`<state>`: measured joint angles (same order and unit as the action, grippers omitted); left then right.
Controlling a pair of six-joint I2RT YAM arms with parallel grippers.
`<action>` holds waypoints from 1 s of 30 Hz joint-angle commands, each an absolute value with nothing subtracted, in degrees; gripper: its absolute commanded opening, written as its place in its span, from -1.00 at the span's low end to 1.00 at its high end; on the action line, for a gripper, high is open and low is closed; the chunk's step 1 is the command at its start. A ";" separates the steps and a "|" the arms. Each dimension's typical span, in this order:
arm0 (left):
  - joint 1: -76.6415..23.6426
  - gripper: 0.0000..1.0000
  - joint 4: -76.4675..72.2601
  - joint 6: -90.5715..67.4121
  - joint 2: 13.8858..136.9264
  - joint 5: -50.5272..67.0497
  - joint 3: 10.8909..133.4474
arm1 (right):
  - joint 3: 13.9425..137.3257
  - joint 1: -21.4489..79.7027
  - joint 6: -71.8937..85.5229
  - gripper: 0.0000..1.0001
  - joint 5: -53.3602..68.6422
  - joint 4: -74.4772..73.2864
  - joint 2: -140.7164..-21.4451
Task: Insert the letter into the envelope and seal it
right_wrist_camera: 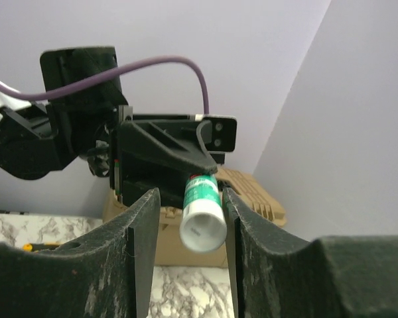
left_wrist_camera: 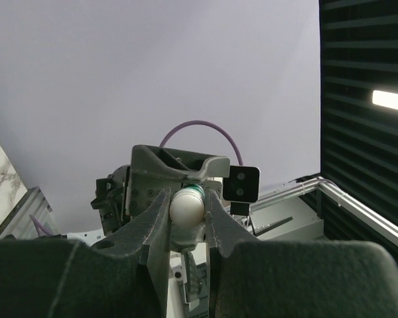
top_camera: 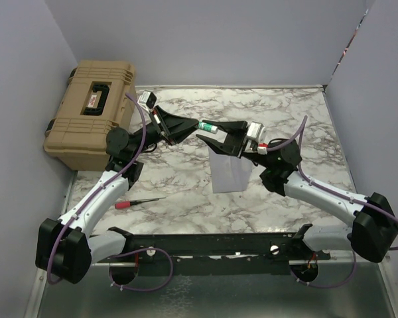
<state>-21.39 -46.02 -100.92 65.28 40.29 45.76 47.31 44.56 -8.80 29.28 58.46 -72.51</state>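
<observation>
A green-and-white glue stick (top_camera: 207, 126) hangs in the air between my two grippers, above the marble table. My left gripper (top_camera: 196, 126) is shut on one end of it; the left wrist view shows its rounded white end (left_wrist_camera: 186, 207) pinched between the fingers (left_wrist_camera: 158, 218). My right gripper (top_camera: 208, 136) is open, its jaws standing on either side of the stick's other end (right_wrist_camera: 203, 215), with a gap on the left side. The grey-lilac envelope (top_camera: 231, 173) lies flat on the table below the right gripper. The letter is not in view.
A tan hard case (top_camera: 93, 112) stands at the back left and also shows behind the stick in the right wrist view (right_wrist_camera: 255, 199). A red-handled screwdriver (top_camera: 136, 202) lies near the left arm. A black rail (top_camera: 219, 246) runs along the near edge.
</observation>
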 commanded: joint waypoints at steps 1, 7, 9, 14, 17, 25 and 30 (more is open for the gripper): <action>-21.27 -0.92 -47.71 -102.21 63.98 38.85 44.49 | 46.97 44.49 -7.82 -0.10 31.08 65.06 -72.45; -21.27 -0.92 -47.77 -102.33 63.92 38.76 44.42 | 47.92 44.54 -8.51 -0.05 31.34 62.87 -72.31; -21.27 -0.92 -47.89 -102.36 63.69 38.85 44.88 | 48.46 44.53 -9.30 -0.07 31.51 61.35 -72.48; -21.27 -0.92 -47.90 -102.18 63.73 38.96 45.02 | 49.55 44.49 -9.67 -0.16 31.59 60.81 -73.19; -21.27 -0.93 -47.90 -102.39 63.68 39.06 44.80 | 50.43 44.42 -9.25 -0.23 31.85 60.54 -73.75; -21.54 -0.93 -48.69 -102.74 63.81 38.55 45.47 | 52.45 44.54 -9.23 -0.37 32.37 59.11 -75.29; -21.49 -0.93 -48.78 -102.74 63.76 38.64 45.63 | 52.00 44.47 -9.53 -0.21 31.17 58.89 -75.41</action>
